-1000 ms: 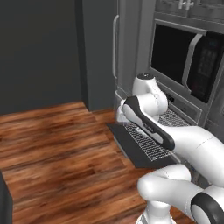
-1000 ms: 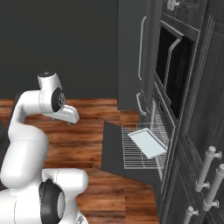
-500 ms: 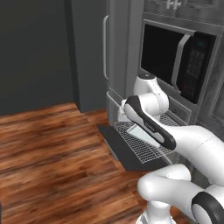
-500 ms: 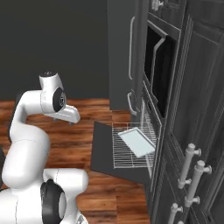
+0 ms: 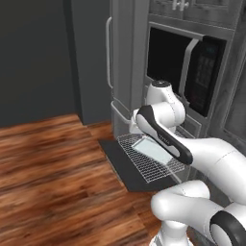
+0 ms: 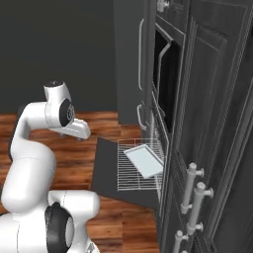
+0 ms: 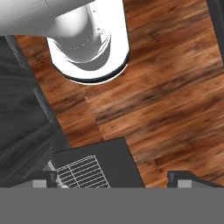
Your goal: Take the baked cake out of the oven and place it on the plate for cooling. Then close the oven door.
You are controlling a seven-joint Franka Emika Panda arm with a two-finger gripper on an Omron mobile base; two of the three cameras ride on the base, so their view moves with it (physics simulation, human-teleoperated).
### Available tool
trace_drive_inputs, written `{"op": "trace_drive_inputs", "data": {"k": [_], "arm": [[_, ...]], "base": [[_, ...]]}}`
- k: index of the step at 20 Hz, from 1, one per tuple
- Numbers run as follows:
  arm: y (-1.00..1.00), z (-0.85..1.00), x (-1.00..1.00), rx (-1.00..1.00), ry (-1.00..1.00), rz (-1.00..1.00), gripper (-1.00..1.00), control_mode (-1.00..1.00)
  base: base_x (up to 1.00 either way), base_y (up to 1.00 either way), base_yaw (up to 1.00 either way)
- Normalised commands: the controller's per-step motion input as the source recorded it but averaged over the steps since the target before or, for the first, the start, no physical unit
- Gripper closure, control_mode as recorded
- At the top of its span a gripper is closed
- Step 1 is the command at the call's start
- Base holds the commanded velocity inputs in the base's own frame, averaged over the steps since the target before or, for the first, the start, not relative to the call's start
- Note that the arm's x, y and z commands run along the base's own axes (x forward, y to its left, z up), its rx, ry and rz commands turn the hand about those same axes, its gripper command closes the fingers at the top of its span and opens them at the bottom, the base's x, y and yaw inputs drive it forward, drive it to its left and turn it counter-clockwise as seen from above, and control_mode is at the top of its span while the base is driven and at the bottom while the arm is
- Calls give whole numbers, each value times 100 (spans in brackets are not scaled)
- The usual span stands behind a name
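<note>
The oven [image 6: 157, 129] is set low in the dark cabinet wall. Its oven door [image 5: 123, 165] [image 6: 105, 169] [image 7: 114, 161] lies folded down flat and open. A wire rack [image 5: 150, 161] [image 6: 136, 173] [image 7: 83, 172] is pulled out over the door and carries a pale flat rectangular tray [image 5: 153, 150] [image 6: 145, 161]. I cannot make out a cake on it, and the plate is out of view. My gripper [image 7: 112, 178] [image 6: 84, 134] hangs open above the wood floor beside the door, its fingertips [image 7: 44, 177] wide apart with nothing between them.
A black microwave [image 5: 190, 72] with a keypad sits above the oven. A tall grey cabinet with a long vertical handle [image 5: 109, 52] stands to its left. Dark cabinet doors with silver knobs [image 6: 195, 190] are near on the right. Wood floor [image 5: 53, 168] spreads to the left.
The base has driven, so both base views have shifted: oven, rack and microwave now sit further left, at about the same size. The arm holds the same pose and the gripper stays open.
</note>
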Motion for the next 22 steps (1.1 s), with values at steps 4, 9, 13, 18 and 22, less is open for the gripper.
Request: {"op": "trace_drive_inputs", "data": {"k": [4, 9, 13, 18, 22], "arm": [[0, 0, 0, 0, 0, 0, -100, 100], [0, 0, 0, 0, 0, 0, -100, 100], [0, 0, 0, 0, 0, 0, -100, 100], [0, 0, 0, 0, 0, 0, -100, 100], [0, 0, 0, 0, 0, 0, -100, 100]], "base": [[37, -31, 0], [43, -16, -5], [28, -13, -14], [13, -21, -18], [26, -13, -14]]}}
